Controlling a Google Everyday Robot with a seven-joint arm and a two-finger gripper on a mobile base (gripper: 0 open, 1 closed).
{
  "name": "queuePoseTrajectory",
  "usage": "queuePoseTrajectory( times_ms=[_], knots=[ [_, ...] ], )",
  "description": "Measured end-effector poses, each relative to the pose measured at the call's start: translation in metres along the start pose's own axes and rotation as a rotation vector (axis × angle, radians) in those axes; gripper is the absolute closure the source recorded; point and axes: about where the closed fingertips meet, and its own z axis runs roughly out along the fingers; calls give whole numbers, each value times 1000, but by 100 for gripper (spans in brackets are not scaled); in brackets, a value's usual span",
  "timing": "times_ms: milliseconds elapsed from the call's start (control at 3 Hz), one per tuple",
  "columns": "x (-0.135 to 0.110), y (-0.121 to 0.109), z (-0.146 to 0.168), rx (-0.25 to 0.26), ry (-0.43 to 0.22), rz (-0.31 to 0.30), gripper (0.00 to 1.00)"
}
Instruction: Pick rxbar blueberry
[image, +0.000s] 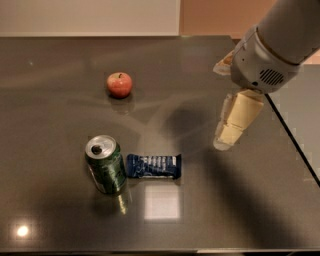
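Note:
The rxbar blueberry (153, 166) lies flat on the dark table, a dark blue wrapper with white lettering, its left end touching a green soda can (105, 164). The gripper (231, 125) hangs from the arm at the upper right, above the table, to the right of the bar and well apart from it. It holds nothing that I can see.
A red apple (119, 84) sits at the back left of the dark table (165, 70). The table's right edge runs diagonally past the gripper. A bright light reflection lies just in front of the bar.

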Motion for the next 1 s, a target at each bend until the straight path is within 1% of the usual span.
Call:
queuePoseTrajectory(
  times_ms=[333, 1000],
  knots=[
    [-25, 7, 22, -42, -48, -40, 0],
    [-59, 21, 55, -101, -132, -96, 0]
  ],
)
